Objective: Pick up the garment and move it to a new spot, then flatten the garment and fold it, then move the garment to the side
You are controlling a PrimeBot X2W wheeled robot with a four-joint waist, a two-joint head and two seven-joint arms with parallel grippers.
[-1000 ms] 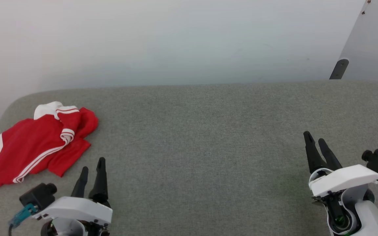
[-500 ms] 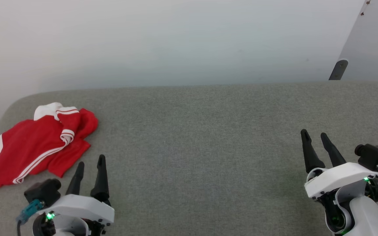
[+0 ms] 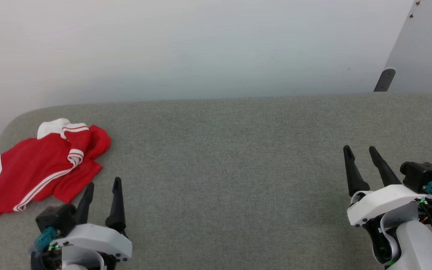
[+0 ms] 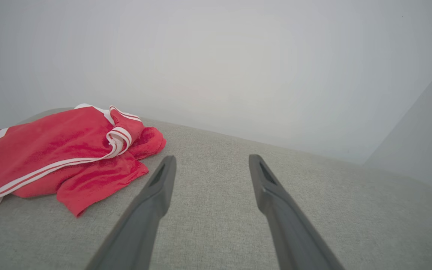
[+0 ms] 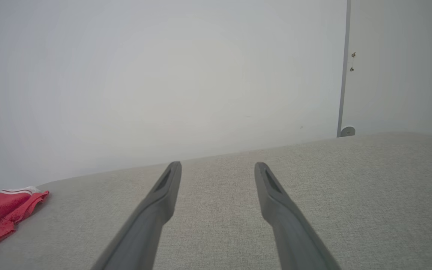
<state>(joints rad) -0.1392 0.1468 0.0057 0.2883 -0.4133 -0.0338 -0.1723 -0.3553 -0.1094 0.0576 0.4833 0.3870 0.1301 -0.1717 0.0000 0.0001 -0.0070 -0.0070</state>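
A bare, lab-like room; white wall [image 3: 201, 48] behind grey fabric-covered surface [image 3: 219, 150].

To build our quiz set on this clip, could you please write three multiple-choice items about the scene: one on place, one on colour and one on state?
1. Where does the garment lie on the surface?
A. at its left end
B. in the centre
C. at its right end

2. What is its main colour?
A. blue
B. red
C. green

3. The left gripper is:
A. shut on the garment
B. open and empty
C. shut and empty

Key:
1 A: it lies crumpled at the head view's left edge.
2 B: it is red with white striped trim.
3 B: the jaws stand apart with nothing between them.
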